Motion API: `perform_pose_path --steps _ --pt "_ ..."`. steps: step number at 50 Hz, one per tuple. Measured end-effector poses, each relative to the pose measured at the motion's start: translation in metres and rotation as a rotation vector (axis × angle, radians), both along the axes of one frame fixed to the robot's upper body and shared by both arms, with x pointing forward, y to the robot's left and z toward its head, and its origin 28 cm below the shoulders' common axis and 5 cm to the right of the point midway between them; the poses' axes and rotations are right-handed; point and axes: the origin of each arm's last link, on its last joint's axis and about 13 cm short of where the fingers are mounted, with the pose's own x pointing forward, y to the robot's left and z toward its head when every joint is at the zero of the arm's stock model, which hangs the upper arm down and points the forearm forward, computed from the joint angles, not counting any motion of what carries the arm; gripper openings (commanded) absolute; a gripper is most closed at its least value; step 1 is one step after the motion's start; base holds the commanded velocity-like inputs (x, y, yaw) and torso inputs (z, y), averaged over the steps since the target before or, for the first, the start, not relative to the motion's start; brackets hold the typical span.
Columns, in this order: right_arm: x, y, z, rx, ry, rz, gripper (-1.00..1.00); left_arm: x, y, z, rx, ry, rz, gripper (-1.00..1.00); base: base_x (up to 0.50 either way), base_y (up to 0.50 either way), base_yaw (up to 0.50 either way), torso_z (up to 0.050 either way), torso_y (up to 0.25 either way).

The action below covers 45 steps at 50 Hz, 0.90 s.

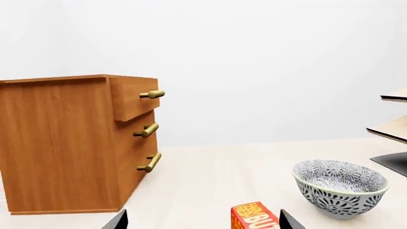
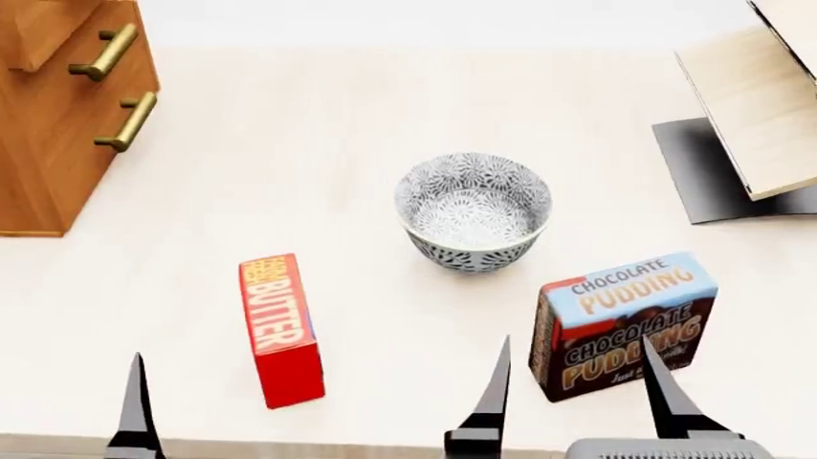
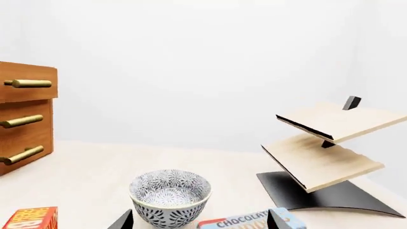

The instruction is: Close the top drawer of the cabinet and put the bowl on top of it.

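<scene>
Orange-brown wood: the cabinet (image 1: 66, 143) has its top drawer (image 1: 133, 98) pulled out, well left of the bowl (image 2: 474, 212). Left gripper (image 2: 306, 406) and right gripper (image 2: 581, 387) are spread, empty. Pushing off-centre may skew the drawer; reaching could topple the "BUTTER" box (image 2: 281, 328) or "CHOCOLATE PUDDING" box (image 2: 622, 323), probably.

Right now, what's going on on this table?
Nothing is held yet. Both the left gripper and right gripper hover open at the near edge. The top drawer of the cabinet sticks out, not closed. The bowl sits mid-table between a butter box and a pudding box.
</scene>
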Motion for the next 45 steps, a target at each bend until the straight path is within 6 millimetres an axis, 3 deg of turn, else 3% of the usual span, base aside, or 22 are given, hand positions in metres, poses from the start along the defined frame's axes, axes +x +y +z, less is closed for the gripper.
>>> perform_pose_path --steps 23,45 --pt "-0.0005 0.0008 -0.0025 0.011 -0.004 0.023 1.00 -0.0016 -0.0005 0.0013 0.006 -0.005 0.003 1.00 0.00 0.49 0.00 0.000 0.000" --pt "-0.0034 0.0012 -0.0022 0.017 -0.010 0.032 1.00 -0.0051 0.0007 0.0034 0.006 -0.012 0.007 1.00 0.00 0.11 0.00 0.000 0.000"
